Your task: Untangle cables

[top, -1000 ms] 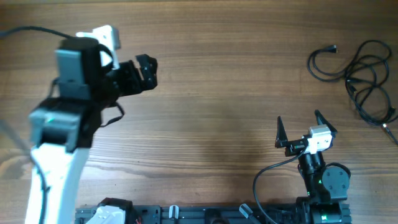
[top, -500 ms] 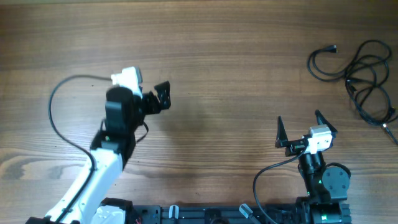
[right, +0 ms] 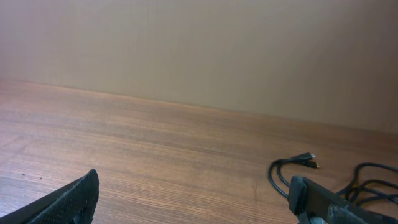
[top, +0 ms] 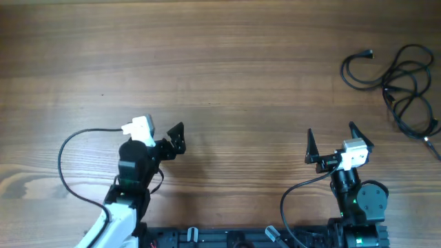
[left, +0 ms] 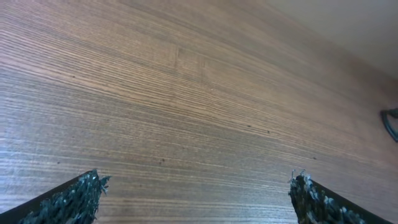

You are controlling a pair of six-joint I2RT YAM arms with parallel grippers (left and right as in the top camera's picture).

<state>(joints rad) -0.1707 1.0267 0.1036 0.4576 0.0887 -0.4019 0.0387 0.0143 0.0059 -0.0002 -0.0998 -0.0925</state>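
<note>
The cables (top: 405, 83) lie in a loose black tangle at the table's far right, with one looped end and its plug (top: 358, 65) reaching left. In the right wrist view the cables (right: 292, 168) lie ahead to the right, partly hidden by the right finger. A sliver of cable (left: 390, 121) shows at the left wrist view's right edge. My left gripper (top: 178, 138) hovers open over bare wood at the front left, far from them. My right gripper (top: 334, 138) stands open near the front right, below and left of the tangle. The left gripper (left: 198, 179) and the right gripper (right: 194, 180) both hold nothing.
A black mounting rail (top: 227, 238) runs along the table's front edge between the arm bases. The left arm's own thick wire (top: 65, 165) loops out to its left. A plain beige wall (right: 199, 50) stands behind the table's far edge.
The left arm has drawn back from the far left toward the front edge, and its gripper now sits lower and nearer its base. The right arm and the cables have not moved.
</note>
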